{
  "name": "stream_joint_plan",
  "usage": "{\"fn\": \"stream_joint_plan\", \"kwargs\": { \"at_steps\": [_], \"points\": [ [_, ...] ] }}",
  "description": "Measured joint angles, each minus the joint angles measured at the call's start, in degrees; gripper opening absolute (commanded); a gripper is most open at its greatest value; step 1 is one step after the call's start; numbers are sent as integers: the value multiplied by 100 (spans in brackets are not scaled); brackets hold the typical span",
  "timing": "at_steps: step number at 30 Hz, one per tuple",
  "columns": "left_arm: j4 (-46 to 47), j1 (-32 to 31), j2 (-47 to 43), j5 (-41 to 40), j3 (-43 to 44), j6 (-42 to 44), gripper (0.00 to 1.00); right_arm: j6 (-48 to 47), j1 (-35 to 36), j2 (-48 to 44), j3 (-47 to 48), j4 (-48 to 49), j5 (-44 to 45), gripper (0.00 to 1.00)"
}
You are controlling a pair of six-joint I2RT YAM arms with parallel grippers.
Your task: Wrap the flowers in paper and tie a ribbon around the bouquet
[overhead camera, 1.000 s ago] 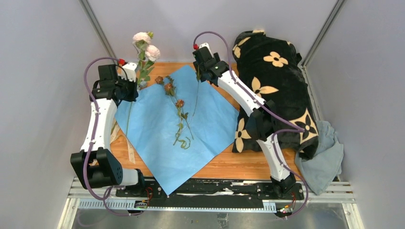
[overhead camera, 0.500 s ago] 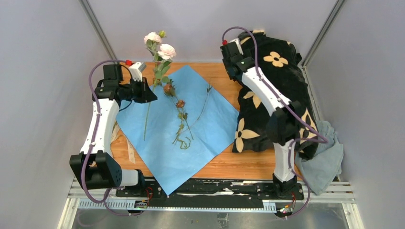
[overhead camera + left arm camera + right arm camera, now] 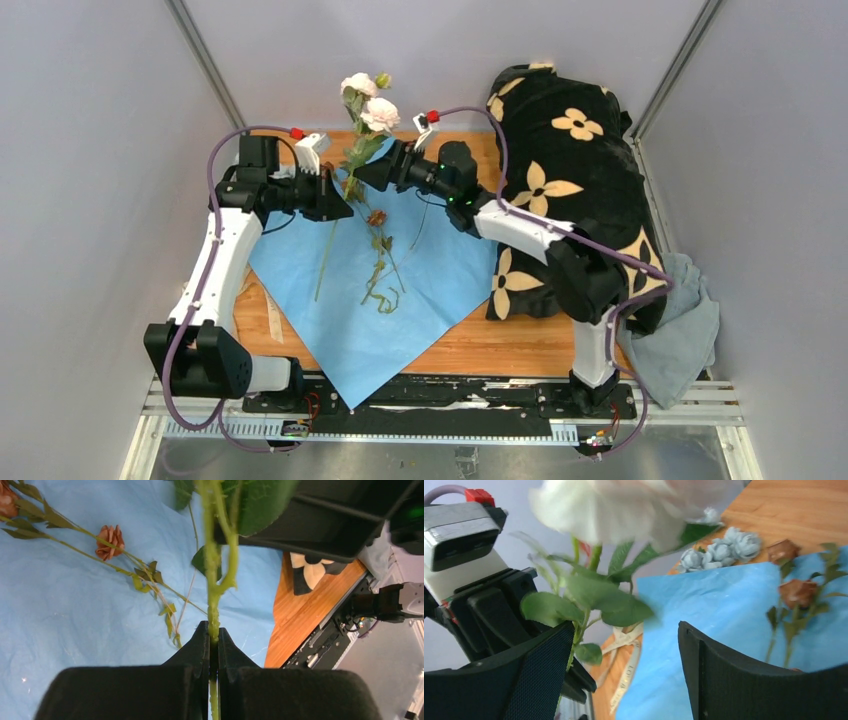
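Note:
My left gripper (image 3: 338,194) is shut on the green stem (image 3: 214,592) of a flower with pale pink-white blooms (image 3: 371,101), holding it upright above the back of the paper (image 3: 345,285). The paper lies flat, light-blue side up. Small pink-brown roses (image 3: 377,217) on thin stems lie on it, and pale blue blooms (image 3: 720,551) sit at its far corner. My right gripper (image 3: 368,176) is open and faces the held stem from the right; leaves (image 3: 594,597) hang by its left finger (image 3: 536,675). The cream ribbon (image 3: 630,672) lies on the wood by the paper's left edge.
A black plush blanket (image 3: 575,190) with cream flower prints fills the table's right side, with the right arm reaching across it. A grey-blue cloth (image 3: 685,335) hangs off the front right corner. Bare wood (image 3: 480,345) shows in front of the blanket.
My left gripper has carried the flower stem to the right, over the paper. The right arm swung from the back by the blanket leftwards to the stem, and its jaws widened.

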Motion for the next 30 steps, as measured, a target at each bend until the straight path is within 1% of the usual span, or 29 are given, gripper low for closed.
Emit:
{"fn": "stream_joint_plan", "kwargs": {
  "at_steps": [4,8,9,11,12,14,15,16,17,18,19,21,22,23,24,25,26,27,28,30],
  "points": [
    [-74,-20,-42,-118,-4,-26,0,962,83,625,111,1036,-304,72],
    [-74,-74,-42,-133,-13,-37,0,1370,118,844,262,1388,-481,65],
    [-66,-98,-42,-127,-22,-39,0,1401,140,863,302,1414,-511,61],
    [-39,-131,-42,-109,-52,-46,0,1443,192,898,413,1429,-581,44],
    [-31,-138,-39,-111,-66,-52,0,1449,214,918,476,1429,-605,33],
    [-26,-142,-33,-120,-81,-66,0,1458,240,942,553,1434,-658,6],
    [-13,-144,-26,-138,-87,-66,0,1484,251,946,568,1432,-682,0],
    [-2,-146,-22,-166,-105,-61,3,1534,260,946,568,1438,-688,0],
    [9,-149,-22,-205,-136,-57,28,1508,262,944,568,1436,-691,0],
    [11,-149,-22,-216,-155,-39,56,1493,262,935,568,1370,-686,0],
    [13,-157,-22,-260,-170,0,76,1464,260,933,566,1305,-680,0],
    [2,-177,-22,-415,-177,129,96,1250,256,848,511,876,-603,0],
    [-50,-181,-22,-553,-170,223,99,1082,245,785,479,511,-514,0],
    [-131,-181,-22,-745,-157,361,100,839,243,732,472,76,-380,0],
    [-192,-181,-22,-935,-146,509,100,651,240,699,474,-256,-249,0],
    [-289,-164,-22,-1342,-133,728,100,372,240,654,485,-861,-13,0],
    [-313,-149,-22,-1541,-131,848,100,243,238,649,498,-1134,81,0],
    [-350,-85,-22,-1873,-133,1058,100,33,232,662,577,-1676,264,0],
    [-367,37,-13,-2144,-131,1228,100,-142,229,710,678,-2142,398,0],
    [-376,474,70,-2695,-114,1561,99,-424,219,920,1051,-2951,612,1]
  ]
}}
